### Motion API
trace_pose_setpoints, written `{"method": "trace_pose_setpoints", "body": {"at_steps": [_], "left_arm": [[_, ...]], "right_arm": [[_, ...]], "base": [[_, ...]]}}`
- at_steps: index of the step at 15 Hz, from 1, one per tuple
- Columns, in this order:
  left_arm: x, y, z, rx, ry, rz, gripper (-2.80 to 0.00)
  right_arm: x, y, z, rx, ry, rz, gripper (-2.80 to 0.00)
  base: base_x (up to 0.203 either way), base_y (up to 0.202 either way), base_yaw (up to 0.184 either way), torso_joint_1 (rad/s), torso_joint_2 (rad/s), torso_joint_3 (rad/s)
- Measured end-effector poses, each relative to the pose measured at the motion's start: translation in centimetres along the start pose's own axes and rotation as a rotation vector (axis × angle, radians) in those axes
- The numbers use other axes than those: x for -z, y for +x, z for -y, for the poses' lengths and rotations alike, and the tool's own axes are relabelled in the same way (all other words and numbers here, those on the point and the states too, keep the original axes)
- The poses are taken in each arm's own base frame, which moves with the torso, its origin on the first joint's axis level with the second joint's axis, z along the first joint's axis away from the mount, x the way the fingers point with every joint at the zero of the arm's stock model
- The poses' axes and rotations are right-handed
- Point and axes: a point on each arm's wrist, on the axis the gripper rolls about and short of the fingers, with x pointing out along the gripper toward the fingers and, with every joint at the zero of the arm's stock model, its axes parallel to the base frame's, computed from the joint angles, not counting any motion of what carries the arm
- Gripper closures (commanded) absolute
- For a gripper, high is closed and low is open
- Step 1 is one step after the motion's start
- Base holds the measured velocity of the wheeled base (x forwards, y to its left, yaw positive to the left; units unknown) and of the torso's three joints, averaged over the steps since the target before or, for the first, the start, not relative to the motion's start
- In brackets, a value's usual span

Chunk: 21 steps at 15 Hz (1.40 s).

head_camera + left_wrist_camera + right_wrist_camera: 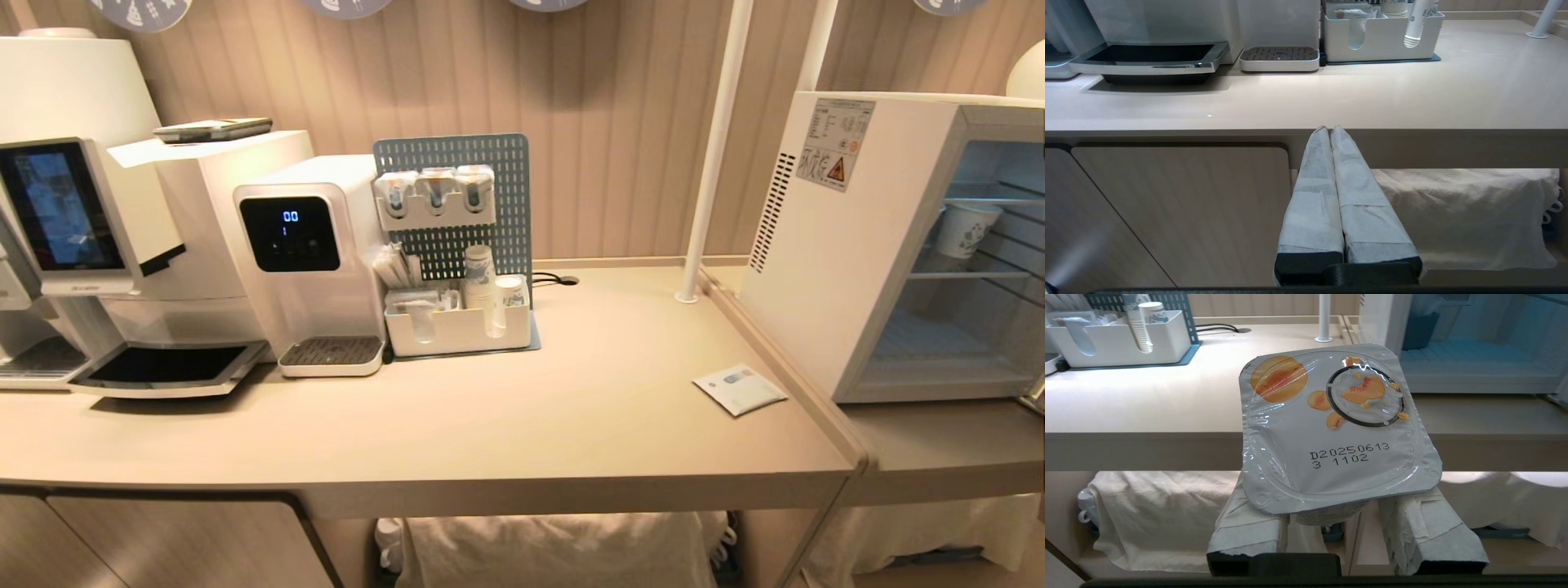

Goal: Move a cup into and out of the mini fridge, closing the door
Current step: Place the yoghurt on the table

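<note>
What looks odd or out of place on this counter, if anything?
Two small things. The mini fridge stands open, its shelves bare to the room, with a paper cup inside. A flat sachet lies alone near the counter edge, away from the organizer tray. Nothing looks spilled or broken.

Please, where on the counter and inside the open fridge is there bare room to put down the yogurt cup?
The counter is bare between the white organizer tray and the small packet. The mini fridge has a bare floor; a paper cup sits on its shelf. Crowded: the left, with machines. The right gripper holds the cup.
</note>
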Motion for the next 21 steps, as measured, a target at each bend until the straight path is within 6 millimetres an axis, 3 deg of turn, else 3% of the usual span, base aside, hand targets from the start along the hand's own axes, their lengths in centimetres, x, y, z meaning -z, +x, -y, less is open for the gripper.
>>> {"method": "trace_pose_setpoints", "body": {"at_steps": [7,10,14,16,18,21], "left_arm": [[0.0,0.0,0.0,0.0,0.001,0.0,0.0],[0.0,0.0,0.0,-0.001,0.001,0.0,0.0],[0.0,0.0,0.0,0.0,0.001,0.0,0.0],[0.0,0.0,0.0,-0.001,0.0,0.0,0.0],[0.0,0.0,0.0,0.0,0.0,0.0,0.0],[0.0,0.0,0.0,0.0,0.0,0.0,0.0]], "right_arm": [[0.0,0.0,0.0,0.0,0.001,-0.002,0.0],[0.1,-0.1,0.0,0.0,0.002,-0.054,0.0],[-3.4,1.0,0.2,0.004,0.073,-0.171,0.0],[-5.4,3.8,0.3,0.008,0.1,-0.289,0.0],[-6.4,8.1,0.3,0.018,0.115,-0.406,0.0],[-4.9,16.1,0.5,0.071,0.112,-0.546,0.0]], "base": [[0.0,0.186,0.001,0.003,0.0,0.0],[0.0,0.031,0.002,0.002,0.0,0.001],[0.0,0.0,0.0,0.0,0.0,0.0],[0.0,0.0,0.0,0.0,0.0,0.0],[0.0,0.0,0.0,0.0,0.0,0.0],[0.0,0.0,0.0,0.0,0.0,0.0]]}}
